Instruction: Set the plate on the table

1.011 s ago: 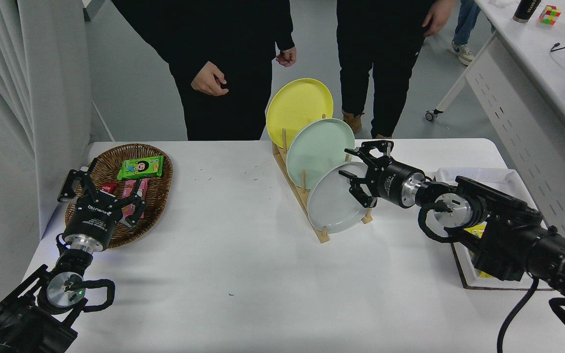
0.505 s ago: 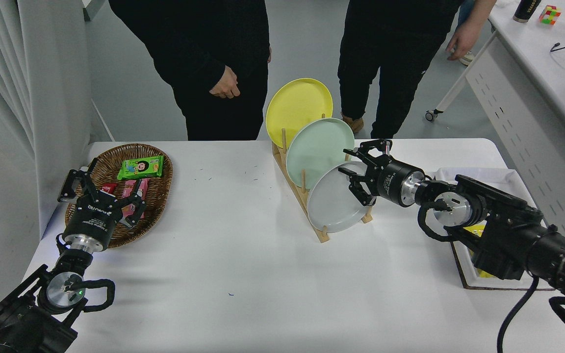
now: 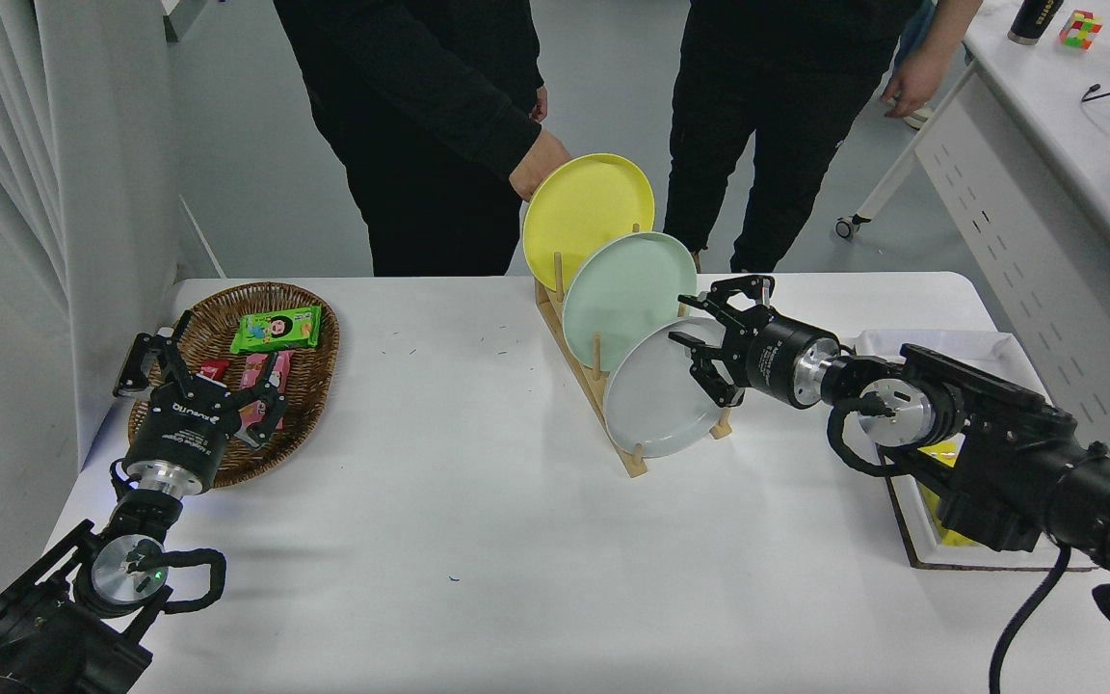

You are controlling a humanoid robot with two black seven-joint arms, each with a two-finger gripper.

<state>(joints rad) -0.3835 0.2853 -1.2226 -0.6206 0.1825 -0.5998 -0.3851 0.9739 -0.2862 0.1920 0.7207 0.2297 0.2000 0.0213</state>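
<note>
My right pincer (image 3: 709, 339) — fingers spread apart — sits at the grey plate's (image 3: 656, 405) right rim, the plate upright in the wooden rack (image 3: 613, 424).

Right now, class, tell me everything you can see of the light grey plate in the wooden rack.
The light grey plate is round and plain, with a shallow raised rim and a smooth matte surface. It stands on edge, tilted back, in the nearest slot of the wooden rack, just in front of the mint-green plate, which it partly hides. The right gripper is at its upper right rim with jaws spread; whether they touch the plate cannot be told. The plate has not yet left the rack.
</note>
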